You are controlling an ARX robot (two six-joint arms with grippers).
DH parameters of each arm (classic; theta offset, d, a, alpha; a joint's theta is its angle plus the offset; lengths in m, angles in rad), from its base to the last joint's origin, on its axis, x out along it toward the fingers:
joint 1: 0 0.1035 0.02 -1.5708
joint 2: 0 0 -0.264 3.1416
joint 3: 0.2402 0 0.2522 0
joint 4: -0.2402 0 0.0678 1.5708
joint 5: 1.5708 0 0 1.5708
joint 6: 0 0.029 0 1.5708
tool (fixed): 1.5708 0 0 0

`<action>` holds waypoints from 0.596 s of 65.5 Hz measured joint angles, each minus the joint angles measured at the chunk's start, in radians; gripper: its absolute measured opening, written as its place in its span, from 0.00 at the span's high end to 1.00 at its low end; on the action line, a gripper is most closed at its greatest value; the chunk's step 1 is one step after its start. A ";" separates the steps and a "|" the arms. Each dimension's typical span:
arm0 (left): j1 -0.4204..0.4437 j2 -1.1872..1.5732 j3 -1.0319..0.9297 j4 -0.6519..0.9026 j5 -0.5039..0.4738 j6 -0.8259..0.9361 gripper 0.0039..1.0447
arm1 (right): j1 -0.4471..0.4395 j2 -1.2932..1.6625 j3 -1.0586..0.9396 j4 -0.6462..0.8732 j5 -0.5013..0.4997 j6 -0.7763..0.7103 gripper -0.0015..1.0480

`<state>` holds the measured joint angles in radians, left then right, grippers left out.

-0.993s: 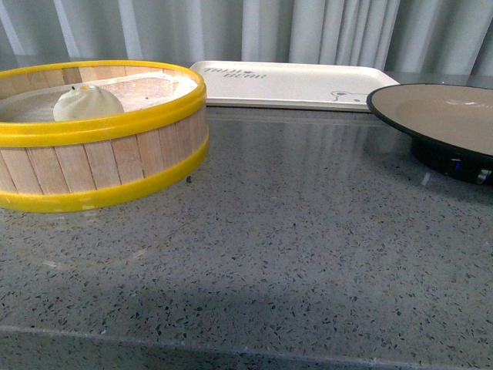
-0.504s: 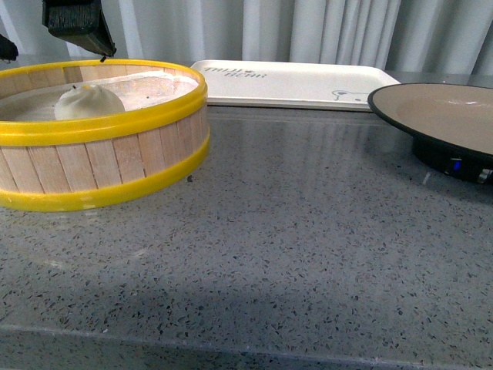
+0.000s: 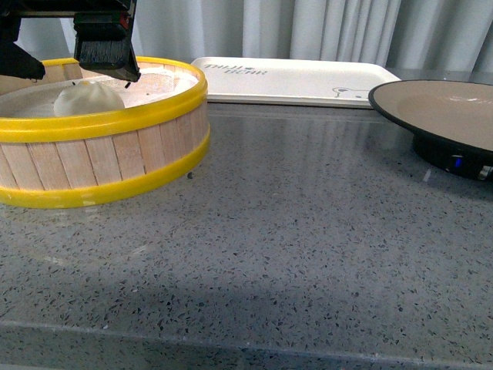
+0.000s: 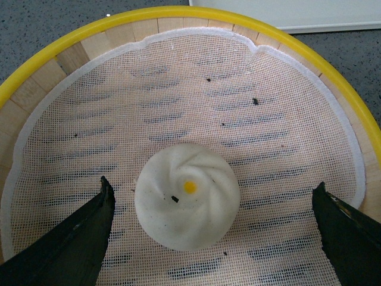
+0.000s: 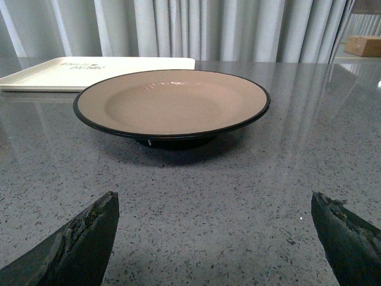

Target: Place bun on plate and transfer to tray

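Note:
The white pleated bun (image 3: 87, 99) lies on the mesh liner inside the yellow-rimmed steamer basket (image 3: 115, 158) at the front left. My left gripper (image 3: 73, 65) hangs open just above the bun; in the left wrist view its gripper (image 4: 214, 205) has the bun (image 4: 187, 195) between the two fingertips, not touching. The tan plate (image 3: 451, 116) with a black rim stands at the right, and in the right wrist view the plate (image 5: 172, 102) is ahead of my open, empty right gripper (image 5: 214, 205). The cream tray (image 3: 296, 82) lies at the back.
The grey speckled counter (image 3: 293, 247) stretches across the front. The basket's raised yellow rim (image 4: 71, 42) surrounds the bun. Grey curtains hang behind the tray. The tray's corner (image 5: 89, 72) shows behind the plate.
My left gripper has come into view from above and lowered over the basket, ending just above the bun. The bun, plate and tray have not moved.

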<state>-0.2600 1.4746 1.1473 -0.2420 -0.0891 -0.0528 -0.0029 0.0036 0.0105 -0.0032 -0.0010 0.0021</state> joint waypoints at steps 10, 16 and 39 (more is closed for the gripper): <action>-0.009 0.022 -0.001 0.008 -0.014 0.014 0.06 | 0.000 0.000 0.000 0.000 0.000 0.000 0.08; -0.011 0.035 -0.001 0.013 -0.018 0.026 0.06 | 0.000 0.000 0.000 0.000 0.000 0.000 0.08; -0.022 0.054 -0.001 0.020 -0.034 0.051 0.31 | 0.000 0.000 0.000 0.000 0.000 0.000 0.08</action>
<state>-0.2821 1.5284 1.1465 -0.2218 -0.1234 -0.0021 -0.0029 0.0036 0.0105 -0.0032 -0.0010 0.0021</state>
